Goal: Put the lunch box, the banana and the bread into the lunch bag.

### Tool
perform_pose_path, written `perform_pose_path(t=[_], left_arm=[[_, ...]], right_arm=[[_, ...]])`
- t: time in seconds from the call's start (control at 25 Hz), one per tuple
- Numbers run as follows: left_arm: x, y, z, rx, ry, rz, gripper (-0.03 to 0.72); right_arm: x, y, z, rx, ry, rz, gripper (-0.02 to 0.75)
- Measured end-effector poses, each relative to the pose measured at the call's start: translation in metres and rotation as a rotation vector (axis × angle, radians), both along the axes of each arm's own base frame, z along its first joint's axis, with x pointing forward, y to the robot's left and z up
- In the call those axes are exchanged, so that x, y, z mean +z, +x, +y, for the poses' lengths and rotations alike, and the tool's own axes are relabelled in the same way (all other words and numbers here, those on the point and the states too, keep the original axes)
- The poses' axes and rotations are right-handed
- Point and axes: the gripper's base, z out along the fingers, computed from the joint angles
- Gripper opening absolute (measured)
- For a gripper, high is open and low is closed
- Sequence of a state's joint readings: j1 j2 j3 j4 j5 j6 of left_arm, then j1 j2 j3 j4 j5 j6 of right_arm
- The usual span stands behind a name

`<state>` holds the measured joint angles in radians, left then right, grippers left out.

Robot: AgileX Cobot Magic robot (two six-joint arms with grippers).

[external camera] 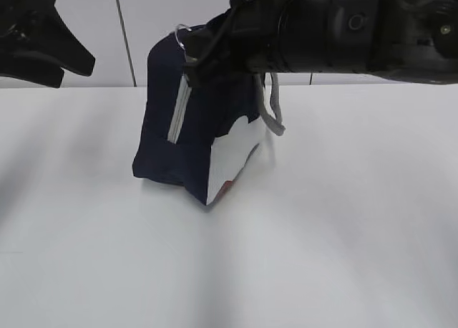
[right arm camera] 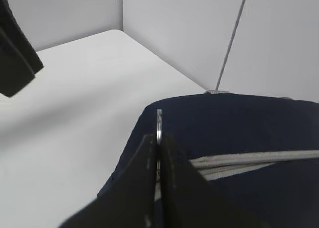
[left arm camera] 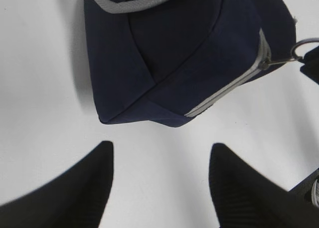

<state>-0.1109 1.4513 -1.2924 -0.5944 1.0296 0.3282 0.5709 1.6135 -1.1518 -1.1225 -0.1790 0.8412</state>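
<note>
A plain white table (external camera: 343, 235) runs back to pale wall panels (external camera: 93, 34) split by thin dark seams. On it, left of centre, stands the lunch bag (external camera: 207, 127), dark navy with a white lower side panel, its grey zipper (left arm camera: 234, 83) drawn down the front face. The right gripper (right arm camera: 158, 153) reaches in from the right, fingers pinched together on the metal ring pull (right arm camera: 159, 126); its arm hides the bag's top right. The left gripper (left arm camera: 162, 183) hangs clear of the bag, fingers spread apart, holding nothing. The bag's interior is hidden.
</note>
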Motion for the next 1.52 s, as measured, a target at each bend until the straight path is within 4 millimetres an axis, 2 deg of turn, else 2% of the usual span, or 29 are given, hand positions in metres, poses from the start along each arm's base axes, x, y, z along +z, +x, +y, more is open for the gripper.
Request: perform_pose_path(t=[0.32, 0.52, 0.76, 0.92, 1.2, 1.52], left_arm=[[0.000, 0.001, -0.001, -0.024, 0.002, -0.021, 0.424], [0.001, 0.001, -0.002, -0.035, -0.008, -0.031, 0.424], [0.001, 0.002, -0.003, -0.060, -0.010, -0.050, 0.424], [-0.007, 0.009, -0.005, -0.086, -0.013, -0.044, 0.424], [-0.026, 0.025, -0.013, -0.145, -0.076, -0.032, 0.424], [-0.038, 0.044, -0.025, -0.260, -0.168, -0.158, 0.424]], right_arm=[[-0.002, 0.001, -0.006, 0.088, 0.015, 0.050, -0.016], [-0.010, 0.007, -0.009, 0.088, -0.003, 0.072, -0.016], [-0.011, 0.009, -0.011, 0.076, -0.009, 0.072, -0.016], [-0.011, 0.011, -0.012, 0.063, -0.028, 0.056, -0.016], [0.002, 0.017, -0.014, 0.030, -0.043, -0.001, -0.016], [0.006, 0.025, -0.025, 0.001, -0.040, -0.014, -0.016]])
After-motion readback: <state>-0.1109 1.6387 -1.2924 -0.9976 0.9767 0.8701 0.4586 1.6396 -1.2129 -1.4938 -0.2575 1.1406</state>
